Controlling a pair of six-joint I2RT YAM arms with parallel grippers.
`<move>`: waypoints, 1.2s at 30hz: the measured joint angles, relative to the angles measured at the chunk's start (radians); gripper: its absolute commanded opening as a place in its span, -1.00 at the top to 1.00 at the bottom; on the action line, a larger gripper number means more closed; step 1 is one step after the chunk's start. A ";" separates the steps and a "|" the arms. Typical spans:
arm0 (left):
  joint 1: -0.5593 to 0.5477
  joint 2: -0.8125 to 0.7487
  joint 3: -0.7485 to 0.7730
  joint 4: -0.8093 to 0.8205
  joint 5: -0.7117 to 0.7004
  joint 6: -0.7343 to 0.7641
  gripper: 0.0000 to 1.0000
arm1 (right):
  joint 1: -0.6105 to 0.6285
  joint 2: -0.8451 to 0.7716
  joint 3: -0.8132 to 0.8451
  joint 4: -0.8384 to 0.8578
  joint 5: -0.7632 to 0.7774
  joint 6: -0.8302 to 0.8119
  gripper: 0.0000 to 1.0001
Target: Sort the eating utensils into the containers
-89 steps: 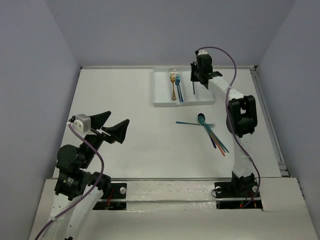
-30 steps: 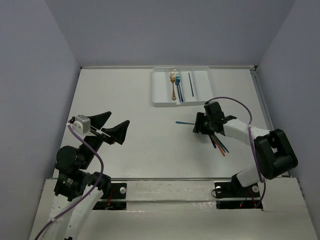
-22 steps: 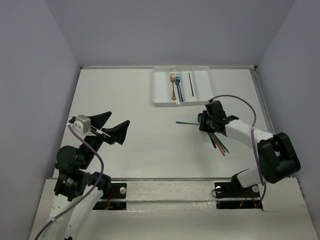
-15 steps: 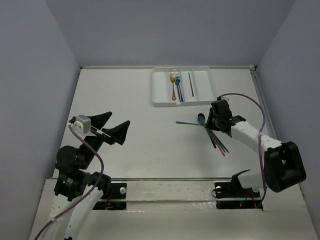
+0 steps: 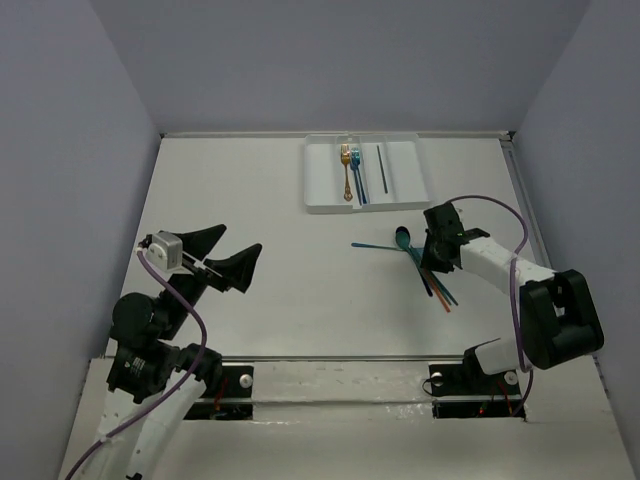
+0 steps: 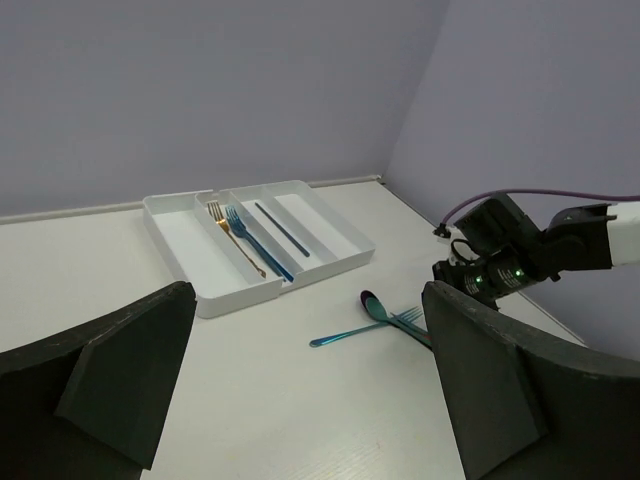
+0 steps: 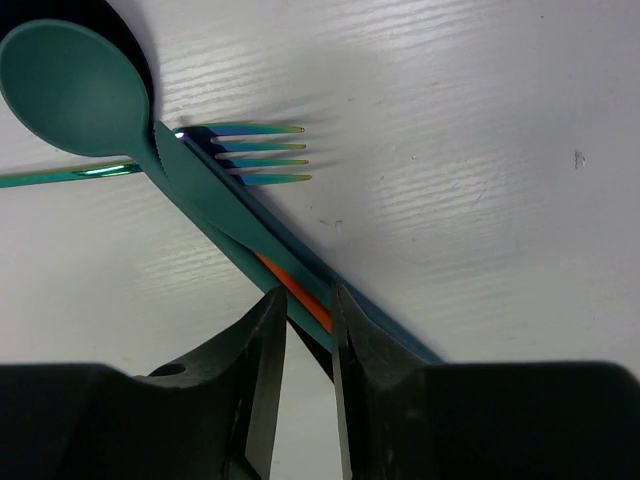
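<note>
A loose pile of eating utensils [image 5: 430, 270] lies on the table right of centre: a teal spoon [image 7: 70, 90], a rainbow-tinted fork [image 7: 255, 152], a teal knife [image 7: 215, 205], an orange stick [image 7: 300, 297] and a thin teal utensil [image 5: 372, 245]. My right gripper [image 7: 305, 298] is low over their handles. Its jaws are closed to a narrow gap on the teal and orange handles. The white tray's containers [image 5: 322, 185] at the back hold a gold fork [image 5: 347, 172], a blue fork [image 5: 357, 176] and a dark stick [image 5: 381, 168]. My left gripper [image 5: 222, 255] hangs open and empty at the near left.
The right arm's purple cable [image 5: 495, 215] loops above the pile. The table's raised right edge [image 5: 535, 240] runs close to the right arm. In the left wrist view the tray [image 6: 180, 240] and pile [image 6: 385, 315] lie ahead between the wide fingers [image 6: 120, 370].
My right gripper came from the tray, leaving the dark stick there. In the last second it slid right from the spoon heads onto the handles and its jaws narrowed. The left arm barely moved.
</note>
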 measured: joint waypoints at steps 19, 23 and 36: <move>-0.004 -0.013 0.000 0.000 0.000 0.000 -0.98 | -0.001 -0.002 -0.001 -0.002 -0.110 -0.043 0.49; -0.004 -0.013 0.000 0.000 0.000 0.000 -0.98 | -0.001 0.023 0.000 -0.001 -0.123 -0.052 0.53; -0.004 -0.013 0.000 0.000 0.000 0.000 -0.98 | 0.013 0.076 0.013 0.008 -0.137 -0.061 0.43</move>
